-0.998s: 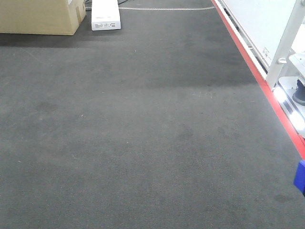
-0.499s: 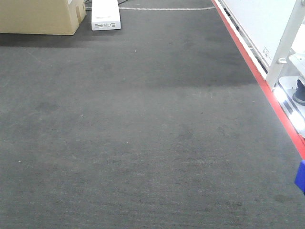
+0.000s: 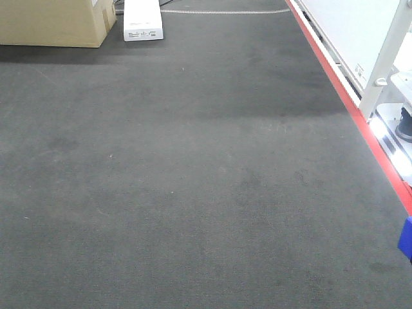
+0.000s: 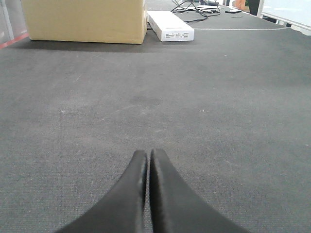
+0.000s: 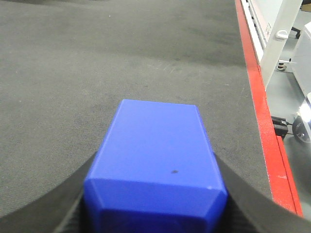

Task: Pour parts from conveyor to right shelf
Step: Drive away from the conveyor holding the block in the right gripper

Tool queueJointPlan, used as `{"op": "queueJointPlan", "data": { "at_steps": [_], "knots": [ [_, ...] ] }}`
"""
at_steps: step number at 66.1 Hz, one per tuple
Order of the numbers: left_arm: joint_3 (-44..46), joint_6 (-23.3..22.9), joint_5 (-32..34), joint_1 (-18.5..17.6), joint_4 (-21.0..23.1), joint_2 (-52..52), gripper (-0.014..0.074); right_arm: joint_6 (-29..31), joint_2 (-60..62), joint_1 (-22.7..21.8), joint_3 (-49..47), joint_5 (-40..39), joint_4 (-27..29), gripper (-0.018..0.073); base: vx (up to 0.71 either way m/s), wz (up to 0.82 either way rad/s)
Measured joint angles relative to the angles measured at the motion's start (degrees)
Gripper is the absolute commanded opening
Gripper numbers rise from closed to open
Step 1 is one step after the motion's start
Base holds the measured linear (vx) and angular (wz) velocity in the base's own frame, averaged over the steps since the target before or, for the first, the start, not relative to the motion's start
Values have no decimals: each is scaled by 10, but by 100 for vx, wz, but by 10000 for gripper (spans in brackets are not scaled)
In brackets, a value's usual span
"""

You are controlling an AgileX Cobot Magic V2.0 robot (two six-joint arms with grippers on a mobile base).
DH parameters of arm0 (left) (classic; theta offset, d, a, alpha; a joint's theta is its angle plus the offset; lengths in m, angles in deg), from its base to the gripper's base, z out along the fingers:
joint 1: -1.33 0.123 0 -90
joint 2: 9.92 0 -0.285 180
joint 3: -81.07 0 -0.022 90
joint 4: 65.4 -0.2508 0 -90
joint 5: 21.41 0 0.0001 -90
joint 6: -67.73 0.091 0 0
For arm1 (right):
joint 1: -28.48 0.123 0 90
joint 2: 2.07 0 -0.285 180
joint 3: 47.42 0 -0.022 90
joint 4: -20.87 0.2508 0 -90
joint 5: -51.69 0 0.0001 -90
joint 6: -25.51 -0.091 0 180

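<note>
My right gripper [image 5: 155,194] is shut on a blue plastic box [image 5: 158,150], held above the dark grey carpet floor [image 5: 97,63]. A corner of the blue box shows at the right edge of the front view [image 3: 405,237]. My left gripper [image 4: 147,158] is shut and empty, its two black fingers pressed together low over the carpet. The conveyor and the parts are out of view. A white frame post [image 3: 386,58] stands at the right, beyond a red floor strip [image 3: 347,96].
A cardboard box [image 3: 55,22] and a flat white box [image 3: 141,20] lie at the far left on the carpet; both show in the left wrist view, with the cardboard box [image 4: 85,20] beside the white box [image 4: 170,26]. Cables [image 4: 204,8] lie behind them. A caster wheel [image 3: 405,125] sits by the frame.
The view has not shifted; the blue box corner at the right edge sits where it was. Nothing has changed.
</note>
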Motion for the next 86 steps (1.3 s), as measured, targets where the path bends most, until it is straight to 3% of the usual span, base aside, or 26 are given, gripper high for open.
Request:
{"op": "queueJointPlan", "data": {
  "at_steps": [54,86],
  "knots": [
    [0,0,0,0,0,0,-6,0,0,0,0,0,0,-5,-11,-1],
    [0,0,0,0,0,0,-6,0,0,0,0,0,0,-5,-32,-46]
  ]
}}
